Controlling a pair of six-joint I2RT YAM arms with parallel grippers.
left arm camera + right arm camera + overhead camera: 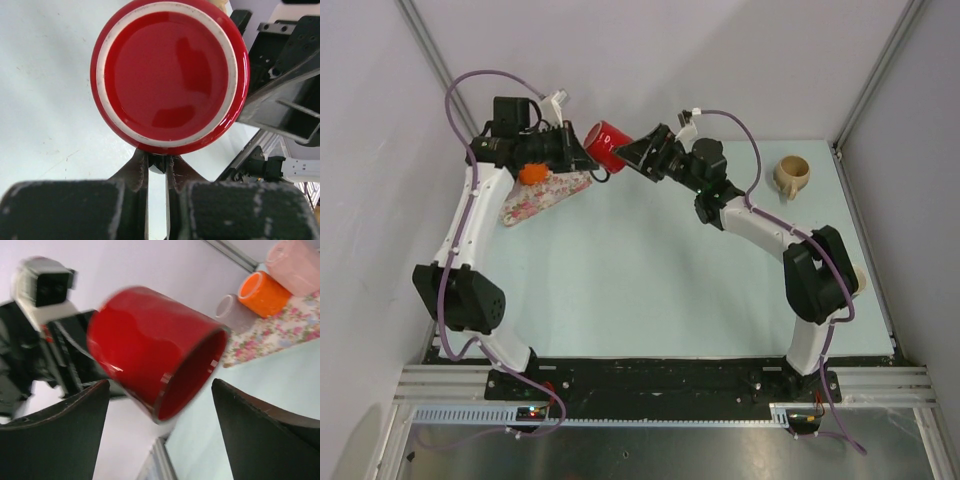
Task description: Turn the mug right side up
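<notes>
The red mug point(606, 144) hangs in the air over the table's back, tilted on its side. My left gripper point(583, 152) is shut on its handle. In the left wrist view the mug's base point(170, 75), red with a white ring, faces the camera above my closed left gripper point(156, 165); the handle is mostly hidden. My right gripper point(632, 155) is open just right of the mug. In the right wrist view the mug point(150, 345) points its open mouth down and right, just beyond my right gripper point(160, 385), whose fingers stand wide apart and do not touch it.
A floral cloth point(545, 195) lies at the back left under the left wrist, with an orange cup point(264, 292), a pink cup point(295, 265) and a pale cup point(232, 310) by it. A tan mug point(792, 175) stands at the back right.
</notes>
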